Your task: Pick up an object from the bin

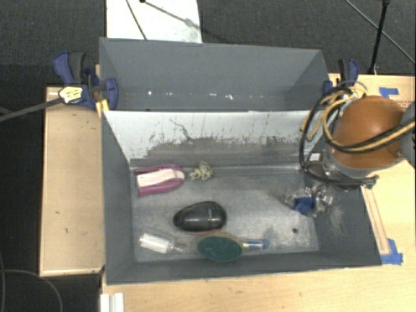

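My gripper [317, 197] hangs low over the bin's right side, about midway between back and front, under the orange wrist cover. A small blue thing [303, 205] lies right at its lower left tip; whether it is gripped I cannot tell. The nearest other things are a green round brush with a blue handle [221, 247] at the front middle and a black oval thing [200, 216] just behind it, both well left of the gripper.
A pink and white thing [158, 179] lies at the back left with a small crumpled scrap [203, 171] beside it. A small clear bottle [156, 243] rests at the front left. Bare floor separates the gripper from these.
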You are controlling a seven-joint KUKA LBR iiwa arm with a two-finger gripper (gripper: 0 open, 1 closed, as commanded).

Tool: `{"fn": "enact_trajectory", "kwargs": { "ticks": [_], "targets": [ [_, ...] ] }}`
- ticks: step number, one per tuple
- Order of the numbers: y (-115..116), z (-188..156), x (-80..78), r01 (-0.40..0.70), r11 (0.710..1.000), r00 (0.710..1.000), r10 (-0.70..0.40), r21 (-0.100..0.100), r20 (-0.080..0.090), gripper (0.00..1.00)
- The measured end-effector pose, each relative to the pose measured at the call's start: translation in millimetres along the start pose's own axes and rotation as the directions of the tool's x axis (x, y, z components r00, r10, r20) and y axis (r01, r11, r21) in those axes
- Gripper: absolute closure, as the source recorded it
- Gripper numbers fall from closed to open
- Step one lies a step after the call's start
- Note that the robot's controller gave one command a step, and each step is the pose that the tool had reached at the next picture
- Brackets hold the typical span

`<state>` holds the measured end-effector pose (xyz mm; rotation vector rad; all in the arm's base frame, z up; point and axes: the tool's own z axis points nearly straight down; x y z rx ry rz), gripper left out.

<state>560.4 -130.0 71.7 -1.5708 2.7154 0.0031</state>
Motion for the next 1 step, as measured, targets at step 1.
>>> {"fn": "enact_trajectory", "kwargs": {
  "ticks": [1],
  "targets": [
    [22.1,-149.0,-13.9,0.037,0.999,0.999,-0.037,0.008,-0.001,1.00]
  ]
}}
